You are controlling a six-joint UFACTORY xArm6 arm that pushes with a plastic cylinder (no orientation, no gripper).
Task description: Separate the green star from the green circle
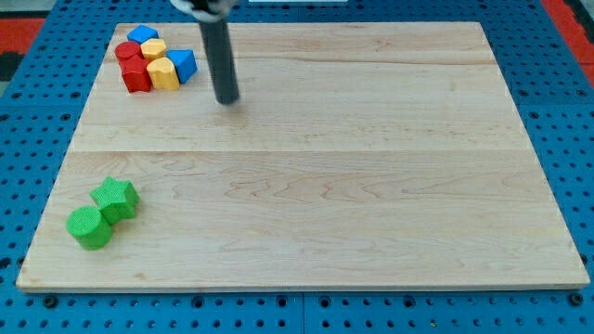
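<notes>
Over on the view's left, near the bottom corner of the desk (pixel 306 186), we've got the green circle (pixel 89 227) sitting right up against the green star (pixel 116 198), basically touching, star up and to the right of it. So nothing's split yet. Up top-left there's a tight clump: red blocks (pixel 133 68), yellow blocks (pixel 161 70), blue blocks (pixel 183 63). Just right of that clump is my tip (pixel 227 99), well apart from the greens. No end effector here to spread or pinch, just a rod. Looks like the approach step to us: next we'd swing down and wedge in between the pair.
</notes>
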